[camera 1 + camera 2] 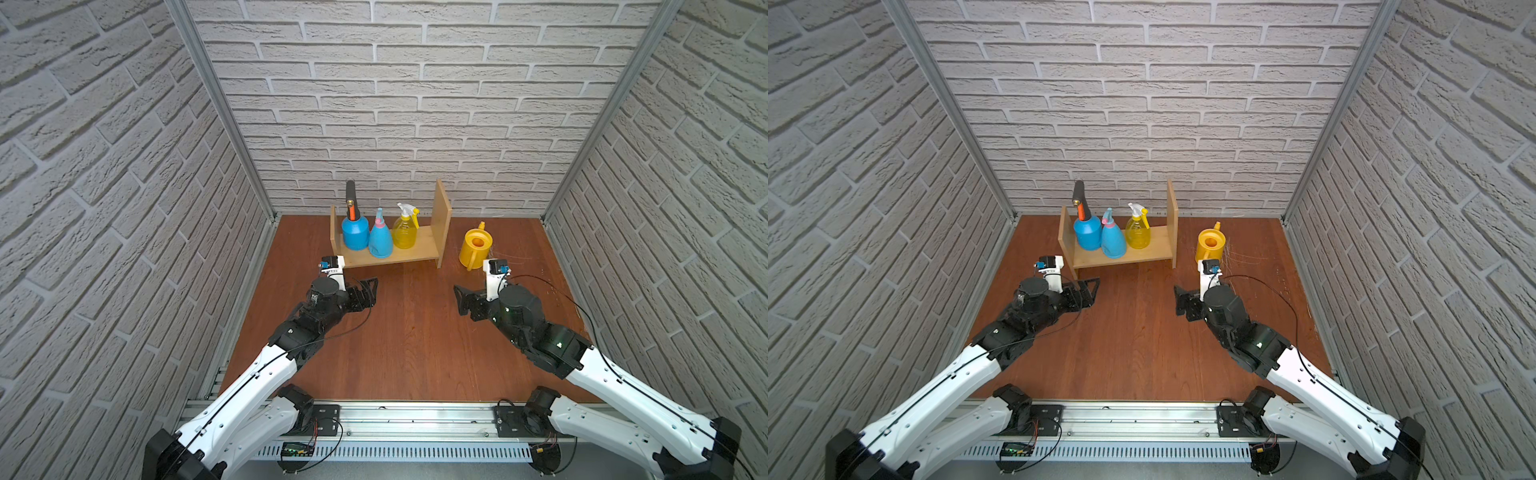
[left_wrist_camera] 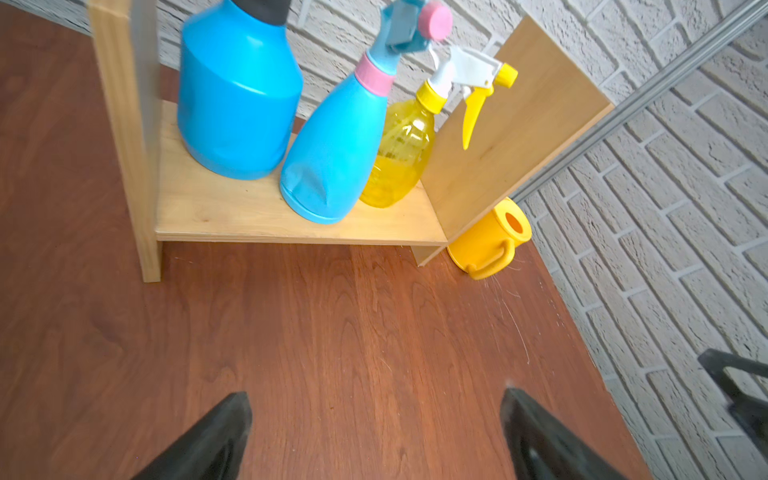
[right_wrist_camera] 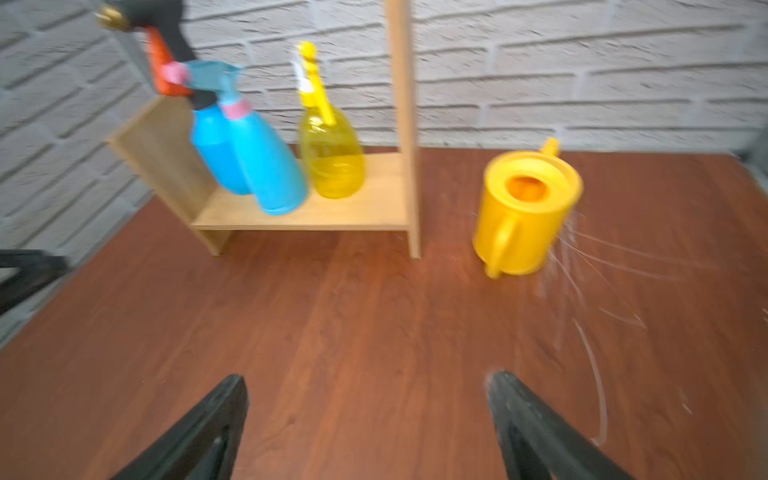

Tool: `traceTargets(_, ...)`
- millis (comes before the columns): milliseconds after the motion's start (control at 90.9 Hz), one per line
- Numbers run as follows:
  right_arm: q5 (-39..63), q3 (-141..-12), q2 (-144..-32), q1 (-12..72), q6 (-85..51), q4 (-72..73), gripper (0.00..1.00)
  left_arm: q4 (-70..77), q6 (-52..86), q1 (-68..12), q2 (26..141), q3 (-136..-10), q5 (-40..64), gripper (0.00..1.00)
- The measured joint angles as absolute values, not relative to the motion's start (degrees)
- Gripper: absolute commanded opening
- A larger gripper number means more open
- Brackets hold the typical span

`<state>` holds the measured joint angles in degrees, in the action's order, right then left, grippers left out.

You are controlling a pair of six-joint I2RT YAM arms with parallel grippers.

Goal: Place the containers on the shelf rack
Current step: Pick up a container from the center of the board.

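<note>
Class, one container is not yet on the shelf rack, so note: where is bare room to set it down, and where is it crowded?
Free: on the shelf rack, the gap between the yellow trigger bottle and the taller panel, plus the front strip; the table before it. Crowded: blue pump sprayer, blue-pink bottle and yellow bottle, packed toward the shorter panel.

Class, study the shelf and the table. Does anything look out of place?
The watering can stands on the table beside the rack's taller panel, while the pump sprayer, blue bottle and yellow bottle sit on its board. Pale scratch-like streaks mark the table next to it.
</note>
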<state>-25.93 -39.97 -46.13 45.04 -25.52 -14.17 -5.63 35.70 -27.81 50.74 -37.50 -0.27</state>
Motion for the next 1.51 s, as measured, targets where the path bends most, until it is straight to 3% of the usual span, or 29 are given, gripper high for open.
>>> traceTargets(132, -31.22, -31.70, -41.52, 40.73, -34.48, -14.81, 0.99, -4.29, 36.05, -29.34, 55.53, -39.81, 3.11, 0.98)
traceTargets(264, -29.54, -27.51, -40.93, 33.71, -39.18, -14.70, 0.99, -2.94, 36.05, -31.68, 60.36, -42.52, 5.96, 0.98)
traceTargets(418, -21.45, -27.14, -45.78, 23.97, -40.73, -12.05, 0.99, -2.31, 36.05, -33.47, 65.58, -45.12, 8.49, 0.98)
traceTargets(649, -6.63, -34.65, -63.18, 13.93, -38.61, -8.75, 0.98, -2.50, 36.05, -34.59, 70.24, -46.94, 10.37, 0.98)
traceTargets(781, -1.80, -44.91, -73.89, 13.02, -36.21, -8.27, 0.99, -2.94, 36.03, -34.59, 70.32, -47.00, 10.31, 0.98)
traceTargets(946, -0.23, -57.32, -85.65, 12.99, -34.50, -9.28, 0.88, -3.70, 35.70, -34.59, 69.78, -47.00, 9.52, 0.98)
traceTargets(1133, -5.39, -70.87, -97.08, 13.02, -36.14, -17.54, 0.77, -5.08, 34.65, -34.57, 68.01, -47.00, 8.05, 0.98)
traceTargets(1507, -7.86, -81.87, -106.32, 14.26, -36.84, -25.39, 0.63, -6.31, 33.21, -34.17, 65.82, -47.00, 5.72, 0.98)
